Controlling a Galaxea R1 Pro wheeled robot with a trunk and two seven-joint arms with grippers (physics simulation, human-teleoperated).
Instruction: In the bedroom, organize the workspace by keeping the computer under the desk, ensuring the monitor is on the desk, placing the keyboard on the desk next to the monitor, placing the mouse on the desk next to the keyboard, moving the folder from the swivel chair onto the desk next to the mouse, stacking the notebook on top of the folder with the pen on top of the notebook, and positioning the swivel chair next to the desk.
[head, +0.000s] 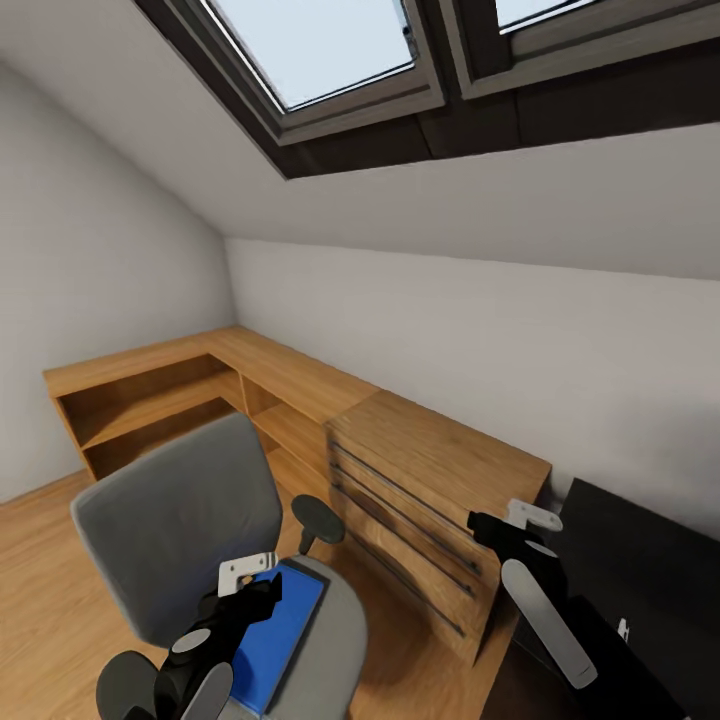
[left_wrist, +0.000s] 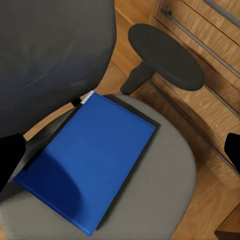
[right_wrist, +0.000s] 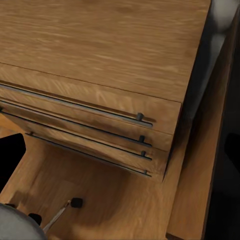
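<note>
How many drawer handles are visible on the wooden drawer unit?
4. The dark bar handles run across the front of the wooden drawer unit, one above another, beside the swivel chair. Lower ones may be hidden.

My swivel chair (head: 345, 640) carries the blue folder (head: 280, 640) flat on its grey seat, just beside the backrest.

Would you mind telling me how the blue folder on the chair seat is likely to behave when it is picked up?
The folder looks thin and flat, so probably light and slightly flexible. Lying flush on the swivel chair seat, its edges may be hard to get under.
</note>
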